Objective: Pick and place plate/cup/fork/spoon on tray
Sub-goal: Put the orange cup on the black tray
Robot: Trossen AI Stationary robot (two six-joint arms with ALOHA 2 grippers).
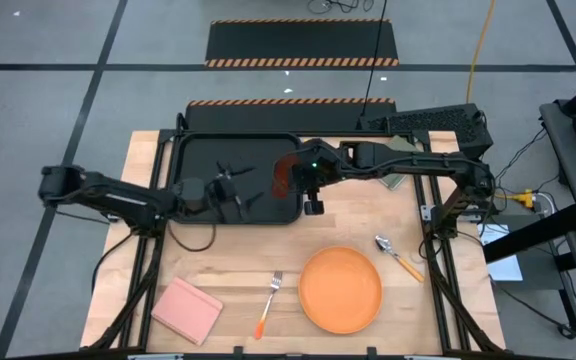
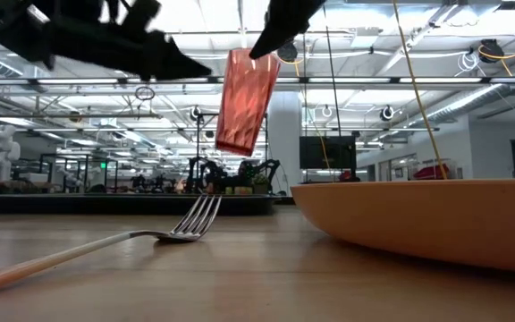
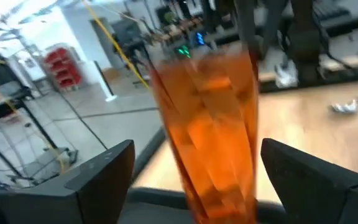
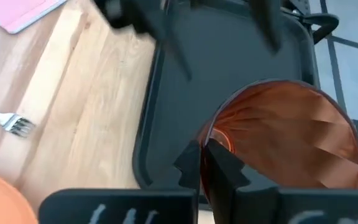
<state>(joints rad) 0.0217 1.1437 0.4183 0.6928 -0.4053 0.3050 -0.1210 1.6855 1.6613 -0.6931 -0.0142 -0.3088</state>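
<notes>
Wood table [image 1: 228,270], black tray [image 1: 193,160] at the back; right gripper [image 4: 213,165] pinches the cup [image 1: 284,172] by its rim, tilted above the tray, likely for set-down; left gripper [image 3: 194,180] spread wide facing it; plate [image 1: 340,290], fork [image 1: 269,300], spoon [image 1: 398,257] still on the table.

1. The tray [image 1: 193,150] has bare black floor across its far and left parts; its raised rim rings that room.
2. Over the tray's right part the cup [image 1: 284,172] hangs tilted, pinched at its rim by the right gripper [image 1: 298,170], blocking that corner.
3. The left gripper [image 1: 236,193] hovers over the tray's middle, its fingers [image 3: 98,180] spread wide either side of the cup, apart from it.
4. Near table: the fork [image 1: 269,303] lies just beside the plate [image 1: 340,290], leaving a narrow gap.
5. The spoon [image 1: 398,257] lies beside the plate's right edge; the pink pad [image 1: 187,308] sits well left of the fork.
</notes>
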